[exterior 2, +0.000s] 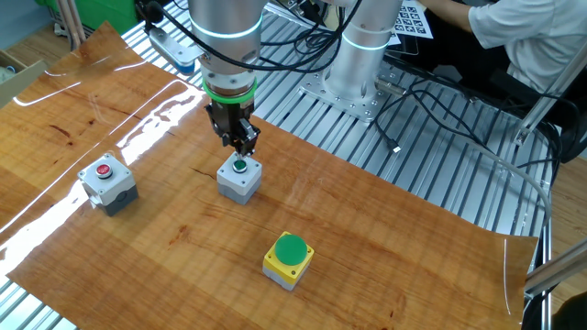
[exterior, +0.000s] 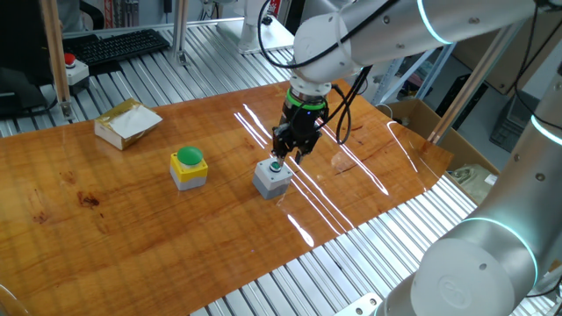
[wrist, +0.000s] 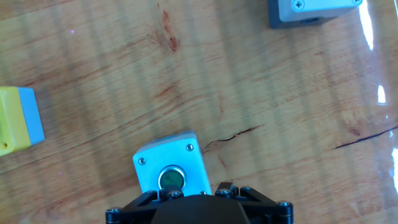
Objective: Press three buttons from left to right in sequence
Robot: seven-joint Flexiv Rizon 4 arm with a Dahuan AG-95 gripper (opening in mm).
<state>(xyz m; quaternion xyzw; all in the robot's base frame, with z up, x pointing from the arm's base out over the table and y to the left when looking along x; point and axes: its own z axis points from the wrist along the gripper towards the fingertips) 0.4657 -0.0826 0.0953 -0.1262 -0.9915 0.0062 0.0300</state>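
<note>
Hovering at the centre of one fixed view, the claw (exterior: 281, 158) has its tip right at the small green button of the grey box (exterior: 273, 177) on the wooden counter (exterior: 105, 228); I cannot tell whether it touches. Left of it sits the yellow box with the green dome cap (exterior: 189, 167), and a tan-and-white carton (exterior: 127, 122) lies in the upper left.

From the other fixed view, the claw (exterior 2: 240, 147) sits just above the same grey box (exterior 2: 239, 178) at centre-left. The grey box with the red button (exterior 2: 108, 181) stands at far left, the yellow box (exterior 2: 288, 258) at lower centre.

Through the hand view, the green-button box (wrist: 172, 172) lies at bottom centre, the yellow box (wrist: 18, 119) at the left edge, another grey box (wrist: 311, 11) at the top right. The fingertips are partly apart.
</note>
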